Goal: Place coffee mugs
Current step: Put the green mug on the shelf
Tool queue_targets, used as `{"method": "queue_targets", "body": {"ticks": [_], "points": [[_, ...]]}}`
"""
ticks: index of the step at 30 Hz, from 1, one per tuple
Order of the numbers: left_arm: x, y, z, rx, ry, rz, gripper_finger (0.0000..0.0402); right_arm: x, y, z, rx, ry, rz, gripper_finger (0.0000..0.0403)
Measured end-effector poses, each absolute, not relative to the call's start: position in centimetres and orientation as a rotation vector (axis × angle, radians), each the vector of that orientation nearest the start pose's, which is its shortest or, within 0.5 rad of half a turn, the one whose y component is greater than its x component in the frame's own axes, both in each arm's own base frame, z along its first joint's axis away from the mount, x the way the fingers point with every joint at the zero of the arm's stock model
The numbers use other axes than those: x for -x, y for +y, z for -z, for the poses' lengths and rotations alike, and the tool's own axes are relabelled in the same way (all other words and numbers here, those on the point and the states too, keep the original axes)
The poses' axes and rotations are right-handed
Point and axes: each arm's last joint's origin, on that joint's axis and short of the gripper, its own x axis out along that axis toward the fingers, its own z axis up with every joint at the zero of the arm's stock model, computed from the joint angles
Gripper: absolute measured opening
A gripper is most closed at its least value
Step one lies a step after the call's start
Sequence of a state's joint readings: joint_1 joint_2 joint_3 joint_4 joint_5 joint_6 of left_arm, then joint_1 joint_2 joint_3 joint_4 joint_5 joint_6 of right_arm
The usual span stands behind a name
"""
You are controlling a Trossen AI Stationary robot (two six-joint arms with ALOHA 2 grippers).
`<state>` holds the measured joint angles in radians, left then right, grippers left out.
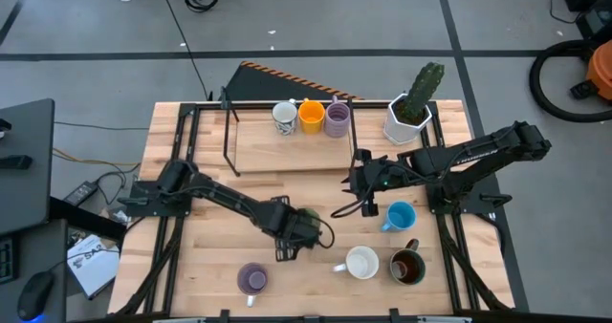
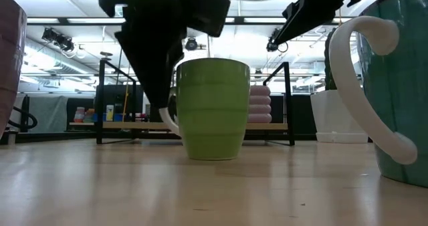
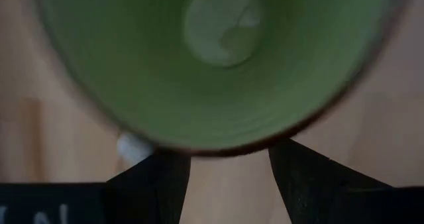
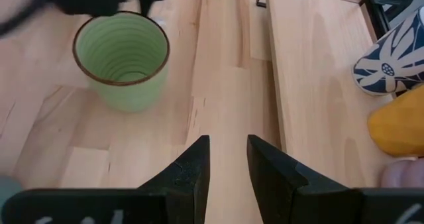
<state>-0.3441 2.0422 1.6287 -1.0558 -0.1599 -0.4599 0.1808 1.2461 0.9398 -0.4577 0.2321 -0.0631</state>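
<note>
Green mug [image 1: 308, 226] stood upright on the table [image 1: 206, 242] at about 6 o'clock of the shelf [image 1: 287, 149]; stiff glazed ceramic, slick, chippable, I judged, best pinched over the rim wall. My left pincer [image 1: 298, 231] hung right over it, fingers [image 3: 151, 187] spread, holding nothing; right pincer [image 1: 364, 182] idle at its 1 o'clock, part-open

My overhead camera looks straight down on the whole table [image 1: 316, 266]. My low one sits at tabletop height, facing level across the boards toward the shelf and room behind, some way back from the green mug [image 2: 213, 109]. My left wrist camera stares down into that same mug [image 3: 212, 58] from close above. My right wrist camera views it [image 4: 122, 58] from farther off, across the table.
</note>
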Motion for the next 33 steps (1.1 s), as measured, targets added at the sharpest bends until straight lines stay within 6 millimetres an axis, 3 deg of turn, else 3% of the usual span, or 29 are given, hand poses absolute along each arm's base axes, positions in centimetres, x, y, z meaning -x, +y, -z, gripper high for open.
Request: {"method": "queue_targets", "body": {"ticks": [9, 14, 19, 26, 33], "points": [[-37.0, -11.4, -20.0, -0.072, 1.498, -0.241, 0.0208, -25.4, 4.0, -27.1, 0.225, 0.75, 0.02, 0.0107], [-36.1, -10.9, -22.1, -0.087, 1.516, -0.248, 0.0208, -25.4, 4.0, -27.1, 0.227, 0.751, 0.019, 0.0107], [-37.0, -11.1, -25.2, 0.053, 1.42, -0.229, 0.0208, -25.3, 4.0, -27.0, 0.239, 0.756, 0.022, 0.0107], [-38.2, -12.9, -28.8, 0.172, 1.215, -0.213, 0.0208, -24.2, 3.1, -27.5, 0.306, 0.839, 0.111, 0.0107], [-40.1, -13.3, -29.0, 0.296, 1.037, -0.23, 0.0208, -22.2, 2.3, -30.0, 0.268, 0.778, 0.157, 0.0107]]}}
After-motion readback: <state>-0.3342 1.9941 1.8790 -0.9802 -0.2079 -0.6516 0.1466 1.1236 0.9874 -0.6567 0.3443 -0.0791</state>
